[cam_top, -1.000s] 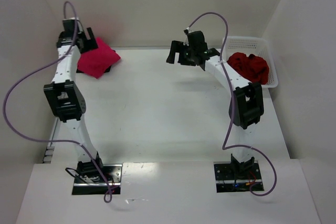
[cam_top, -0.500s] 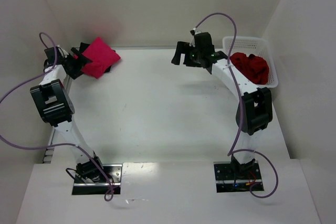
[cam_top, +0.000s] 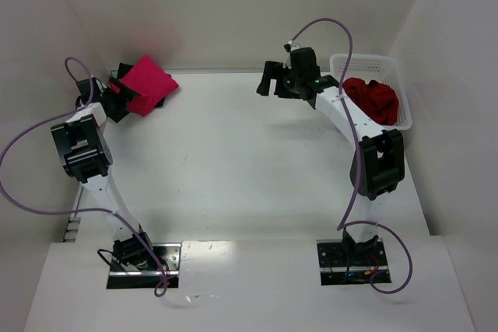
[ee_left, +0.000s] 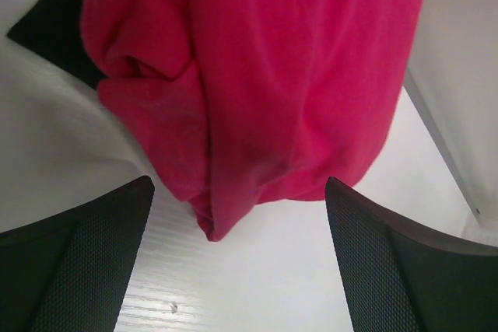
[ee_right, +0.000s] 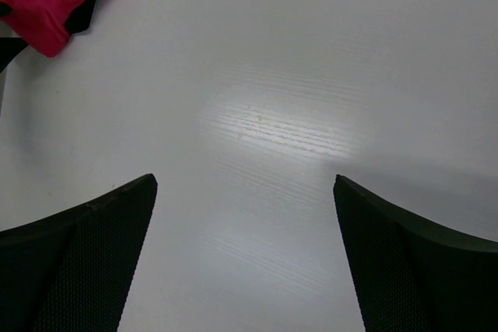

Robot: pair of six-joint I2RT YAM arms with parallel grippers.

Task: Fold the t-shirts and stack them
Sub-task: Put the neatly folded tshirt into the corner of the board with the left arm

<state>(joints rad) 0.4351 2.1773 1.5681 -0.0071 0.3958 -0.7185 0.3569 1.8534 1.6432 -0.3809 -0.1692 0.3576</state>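
The folded crimson-pink cloth t-shirt lies in soft, rumpled layers on a black cloth t-shirt. The left gripper and right gripper gape, empty.

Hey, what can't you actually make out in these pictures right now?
Black shirt: mostly under the pink shirt in every view, so its fold is hidden.
Dark red shirts in the basket: top view, bunched together, count unclear.
Left wrist view: the pink shirt runs off the top edge.

My white tubular arm links join at blocky black motor housings; a purple cable trails each arm, and my black fingers carry dimpled pads.
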